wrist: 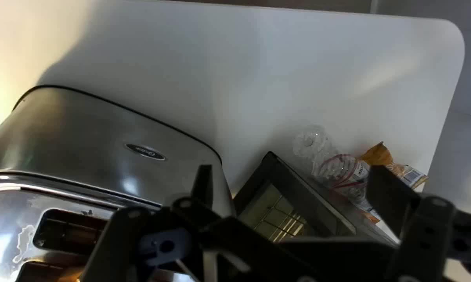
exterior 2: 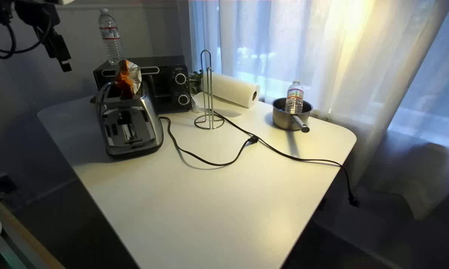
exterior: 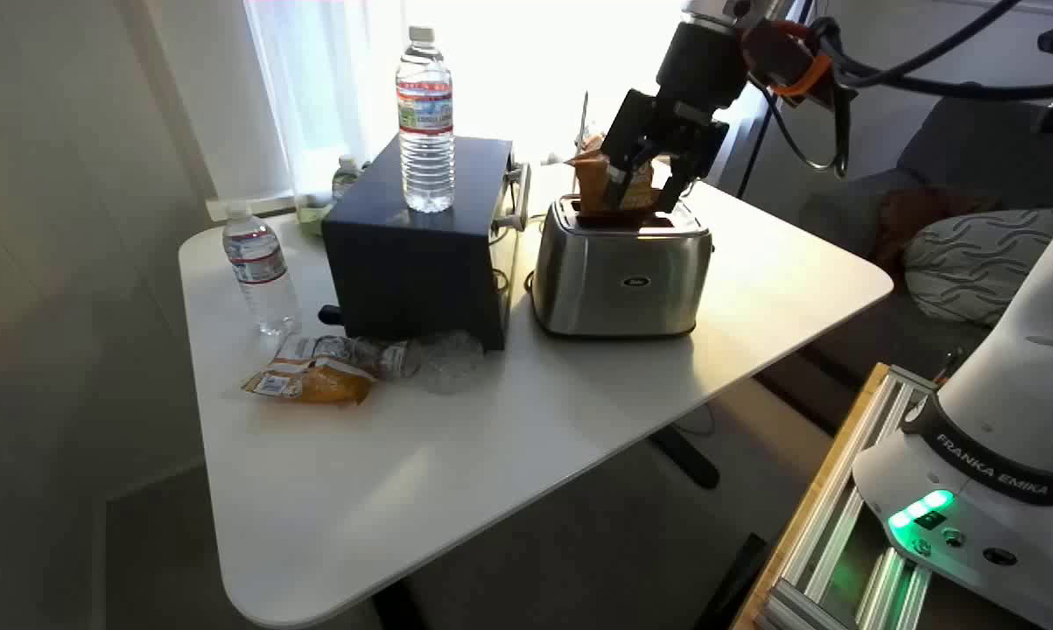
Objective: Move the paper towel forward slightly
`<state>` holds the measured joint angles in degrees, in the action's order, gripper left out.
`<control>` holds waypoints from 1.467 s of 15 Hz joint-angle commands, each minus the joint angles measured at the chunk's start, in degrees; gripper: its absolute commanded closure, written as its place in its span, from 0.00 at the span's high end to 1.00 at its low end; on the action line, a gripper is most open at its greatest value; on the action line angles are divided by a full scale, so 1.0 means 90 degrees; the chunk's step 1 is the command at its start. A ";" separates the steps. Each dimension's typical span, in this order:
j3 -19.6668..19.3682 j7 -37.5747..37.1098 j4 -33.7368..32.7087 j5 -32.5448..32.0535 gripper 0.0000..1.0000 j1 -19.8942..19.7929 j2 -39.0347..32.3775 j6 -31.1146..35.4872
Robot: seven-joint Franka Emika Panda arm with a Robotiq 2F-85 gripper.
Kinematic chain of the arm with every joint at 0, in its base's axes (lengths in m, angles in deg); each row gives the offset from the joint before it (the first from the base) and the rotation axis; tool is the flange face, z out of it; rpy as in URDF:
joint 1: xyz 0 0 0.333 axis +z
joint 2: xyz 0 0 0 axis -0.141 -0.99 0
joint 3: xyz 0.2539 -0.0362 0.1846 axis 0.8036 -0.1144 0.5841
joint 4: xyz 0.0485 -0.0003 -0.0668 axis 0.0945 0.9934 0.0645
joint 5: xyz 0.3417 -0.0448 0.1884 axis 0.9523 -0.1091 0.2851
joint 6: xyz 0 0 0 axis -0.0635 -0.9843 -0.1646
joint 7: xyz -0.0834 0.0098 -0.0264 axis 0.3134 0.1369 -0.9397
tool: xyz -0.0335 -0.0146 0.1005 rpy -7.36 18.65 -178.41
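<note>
My claw (wrist: 292, 178) has its 2 fingers spread wide apart; from the wrist I see a corner of the black oven (wrist: 305, 199) between them. In an exterior view my fingertip (exterior 2: 65, 67) hangs well apart from the steel toaster (exterior 2: 131, 129). Crumpled orange bag (exterior 2: 126, 82), silvery inside, sticks up out of the toaster; I cannot tell which slot. The oven sits just beside the toaster, with a water bottle (exterior: 425, 131) upright on top. Next to the oven, a fallen bottle (wrist: 339, 168) lies beside a yellow-brown wrapper (exterior: 312, 381). A standing bottle (exterior: 259, 276) is near the edge of the table (exterior: 403, 490).

The paper towel (exterior 2: 230, 89): white roll, on its side on the table near the oven, past the wire stand (exterior 2: 209, 93), a loose sheet (exterior 2: 228, 108) spread under it. Well apart from the toaster, a pot (exterior 2: 284, 121) holds 1 upright bottle (exterior 2: 294, 99). 2 black cords (exterior 2: 253, 139) cross the tabletop, 1 hanging over the edge. Pale curtain (exterior 2: 302, 45) behind.
</note>
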<state>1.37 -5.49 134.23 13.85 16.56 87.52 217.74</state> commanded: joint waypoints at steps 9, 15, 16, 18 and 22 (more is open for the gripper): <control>0.0027 0.0013 -0.0012 0.0014 1.00 -0.0034 0.0004 -0.0026; -0.0095 -0.0172 -0.0280 -0.0090 1.00 -0.0304 0.0087 -0.0160; -0.0184 -0.0182 -0.0395 -0.0105 1.00 -0.0423 0.0104 -0.0195; -0.0335 -0.0160 -0.0730 -0.0299 1.00 -0.0700 0.0111 -0.0519; -0.0445 -0.0214 -0.1425 -0.0855 1.00 -0.1265 -0.0026 -0.0915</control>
<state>-2.10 -5.98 126.10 10.00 7.81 87.81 213.23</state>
